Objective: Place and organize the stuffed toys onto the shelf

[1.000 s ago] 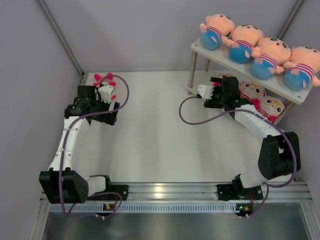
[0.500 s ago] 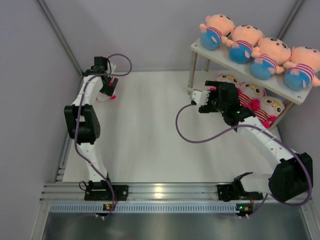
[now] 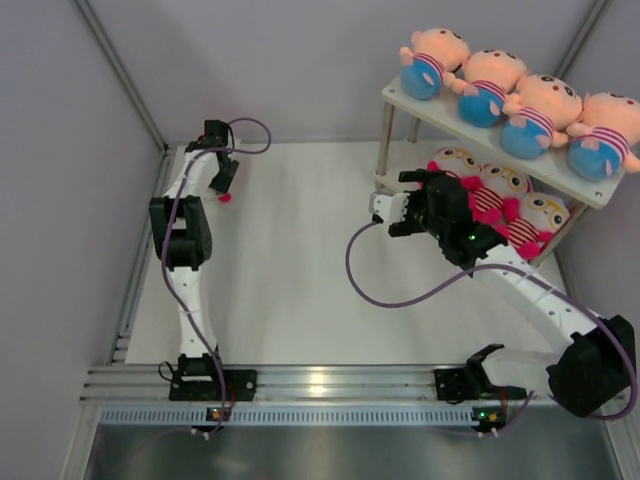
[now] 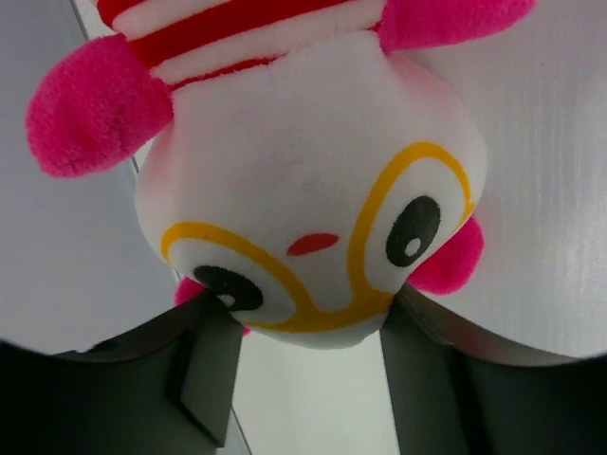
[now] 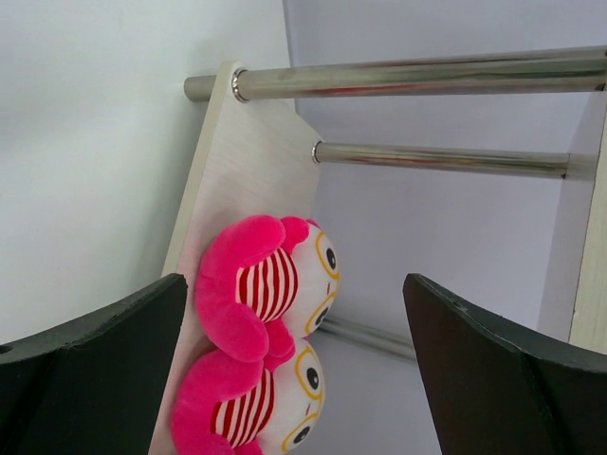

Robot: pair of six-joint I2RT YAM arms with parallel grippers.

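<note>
Four peach dolls (image 3: 520, 110) lie in a row on the shelf's top board (image 3: 398, 100). Three pink dolls (image 3: 495, 190) sit on the lower board; the right wrist view shows two of them (image 5: 261, 284) against that board (image 5: 237, 161). One more pink doll (image 4: 303, 190) lies on the table in the far left corner, mostly hidden under my left gripper (image 3: 222, 180) in the top view. In the left wrist view the left gripper (image 4: 303, 379) is open, its fingers (image 4: 204, 370) touching both sides of the doll's head. My right gripper (image 3: 392, 205) is open and empty, just left of the shelf.
Grey walls close the table at the back and both sides. The shelf's metal legs (image 5: 427, 76) stand close in front of the right gripper (image 5: 296, 313). A purple cable (image 3: 390, 285) hangs from the right arm over the table's middle.
My left arm has stretched out to the far left corner and its gripper has come down over the pink doll. My right gripper has backed away left from the shelf's lower tier.
</note>
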